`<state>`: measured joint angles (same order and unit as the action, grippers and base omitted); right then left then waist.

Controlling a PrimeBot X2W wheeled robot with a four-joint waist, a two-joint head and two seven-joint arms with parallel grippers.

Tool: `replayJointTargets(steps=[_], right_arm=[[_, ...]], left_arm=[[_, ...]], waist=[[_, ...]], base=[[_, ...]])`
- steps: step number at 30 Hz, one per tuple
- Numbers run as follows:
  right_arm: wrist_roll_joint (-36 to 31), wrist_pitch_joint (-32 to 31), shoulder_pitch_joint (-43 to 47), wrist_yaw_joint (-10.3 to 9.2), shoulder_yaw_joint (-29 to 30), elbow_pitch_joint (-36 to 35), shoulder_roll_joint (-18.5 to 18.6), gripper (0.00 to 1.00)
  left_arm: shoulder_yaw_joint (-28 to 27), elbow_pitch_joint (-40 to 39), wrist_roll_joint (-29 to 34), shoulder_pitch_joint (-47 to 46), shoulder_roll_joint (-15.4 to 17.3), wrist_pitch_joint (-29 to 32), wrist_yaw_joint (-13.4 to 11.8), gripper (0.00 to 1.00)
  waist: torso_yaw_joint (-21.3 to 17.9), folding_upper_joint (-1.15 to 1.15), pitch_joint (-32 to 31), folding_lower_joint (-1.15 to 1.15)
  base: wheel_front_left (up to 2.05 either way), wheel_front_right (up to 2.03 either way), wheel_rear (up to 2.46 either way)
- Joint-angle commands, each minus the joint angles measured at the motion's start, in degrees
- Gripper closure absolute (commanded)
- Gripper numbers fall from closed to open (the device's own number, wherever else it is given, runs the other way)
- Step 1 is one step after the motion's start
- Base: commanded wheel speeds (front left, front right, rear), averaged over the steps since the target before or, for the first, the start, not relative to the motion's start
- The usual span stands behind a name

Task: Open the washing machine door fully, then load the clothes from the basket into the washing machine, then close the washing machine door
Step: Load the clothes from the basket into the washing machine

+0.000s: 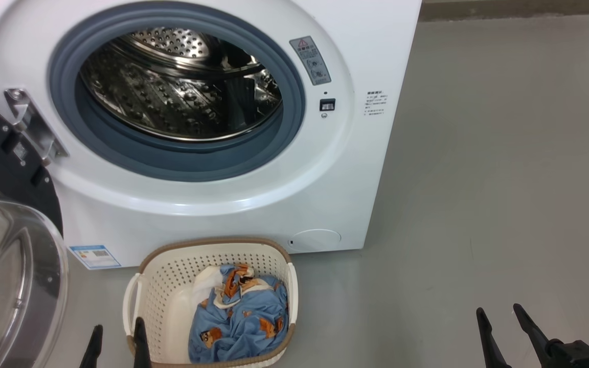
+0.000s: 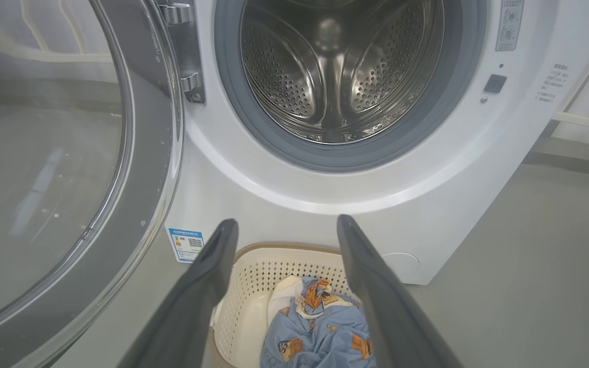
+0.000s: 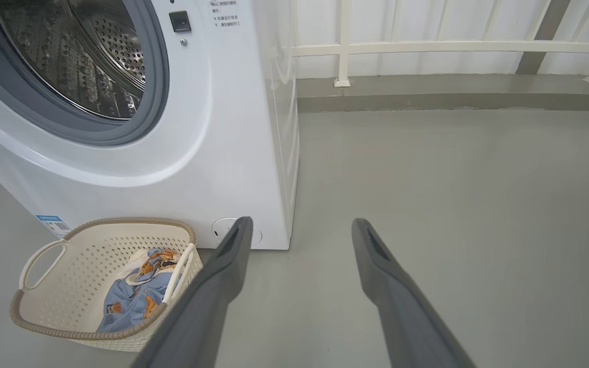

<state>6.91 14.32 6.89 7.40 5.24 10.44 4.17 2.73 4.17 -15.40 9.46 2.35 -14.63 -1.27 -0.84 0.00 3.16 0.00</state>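
Ahead of wide-spread left gripper (image 2: pixel 287 221), clothes (image 2: pixel 320 337) in basket (image 2: pixel 253 291)

Head view: high, tilted down on white front-loading washing machine (image 1: pixel 212 209) and cream perforated plastic basket (image 1: pixel 172 276). Left wrist view: low, close, facing steel perforated drum (image 2: pixel 335 71) head-on. Right wrist view: low, oblique, from machine's right. All three share machine front and basket.

clothes (image 1: pixel 241 317) in basket (image 1: pixel 172 286) before open washing machine (image 1: pixel 253 204)
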Motion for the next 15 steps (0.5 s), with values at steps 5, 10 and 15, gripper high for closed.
replayJointTargets(steps=[5,10,15], right_arm=[[1.56,0.68,-2.96,0.09,-1.73,-0.93,0.38,0.0],[2.69,0.68,-4.83,0.09,-2.57,-0.34,0.32,0.0],[2.99,0.68,-6.89,0.09,-3.22,0.66,0.47,0.0]], left_arm=[[-0.92,-0.23,0.92,-3.42,0.53,-0.37,-0.6,0.0],[0.21,3.82,0.38,-6.52,0.53,-0.37,-0.56,0.0],[0.76,8.7,1.28,-10.12,0.53,-0.37,-0.38,0.0]], waist=[[-1.46,0.0,3.26,0.0],[-2.93,0.0,7.64,0.0],[-4.37,0.0,11.52,0.0]], base=[[0.0,0.0,0.0],[0.0,0.0,0.0],[0.0,0.0,0.0]])
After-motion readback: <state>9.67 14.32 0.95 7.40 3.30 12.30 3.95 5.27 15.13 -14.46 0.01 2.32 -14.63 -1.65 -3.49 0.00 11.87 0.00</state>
